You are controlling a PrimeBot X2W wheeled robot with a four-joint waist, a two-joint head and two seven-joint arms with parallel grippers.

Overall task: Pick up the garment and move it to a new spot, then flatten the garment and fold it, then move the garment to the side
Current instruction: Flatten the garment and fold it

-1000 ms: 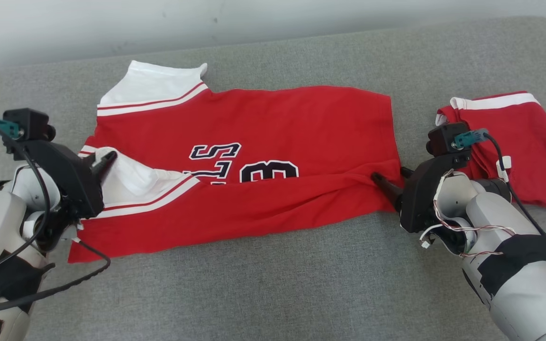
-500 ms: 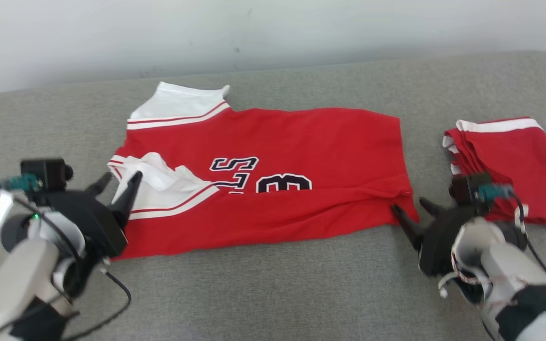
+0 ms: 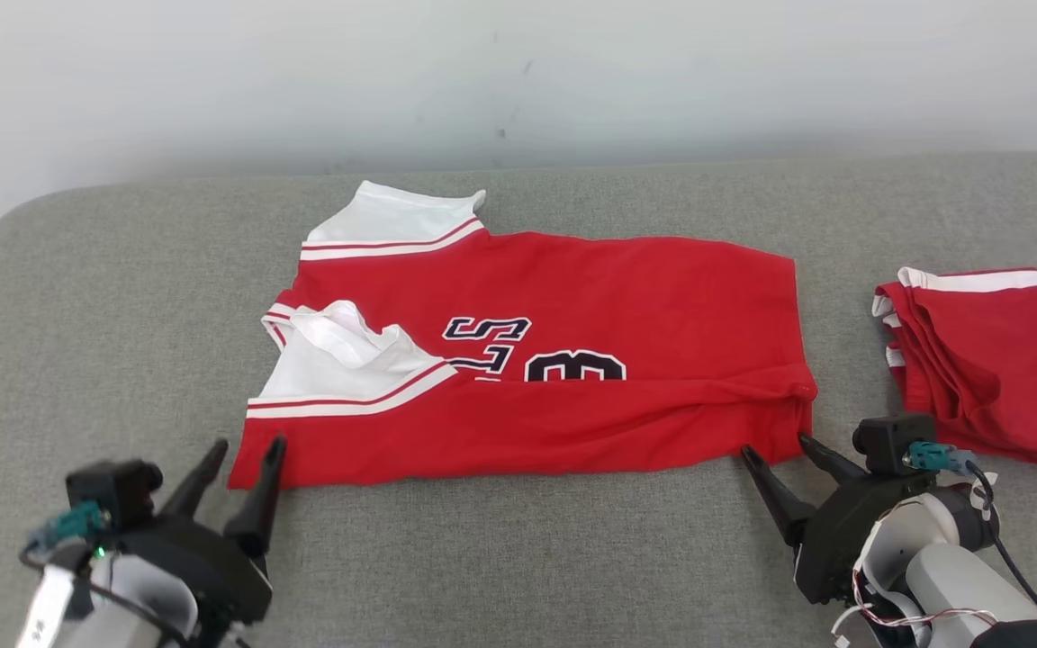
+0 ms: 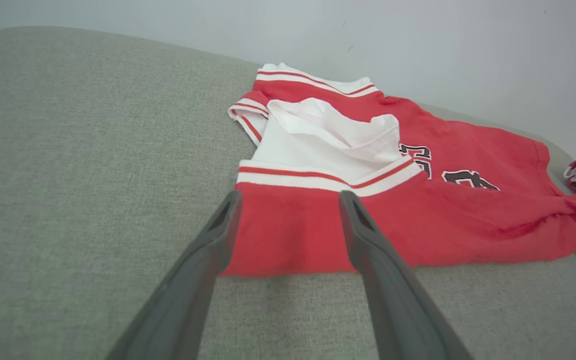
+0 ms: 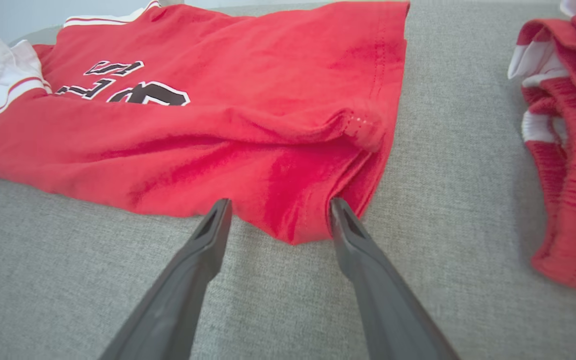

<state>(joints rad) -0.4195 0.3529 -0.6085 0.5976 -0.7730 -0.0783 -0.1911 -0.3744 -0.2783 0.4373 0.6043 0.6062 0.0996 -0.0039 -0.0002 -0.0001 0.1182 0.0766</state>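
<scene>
Red jersey [image 3: 572,360] lying on grey cushion [image 3: 518,558].
Left gripper [image 3: 248,443], right gripper [image 3: 775,446] hovering agape and empty, just beside its near corners.

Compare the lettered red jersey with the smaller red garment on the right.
The red jersey with dark lettering lies spread out; the smaller red white-banded garment sits bunched in layers. The jersey covers far more surface than the garment. The jersey shows lettering, the garment none. Both are red with white trim.
</scene>
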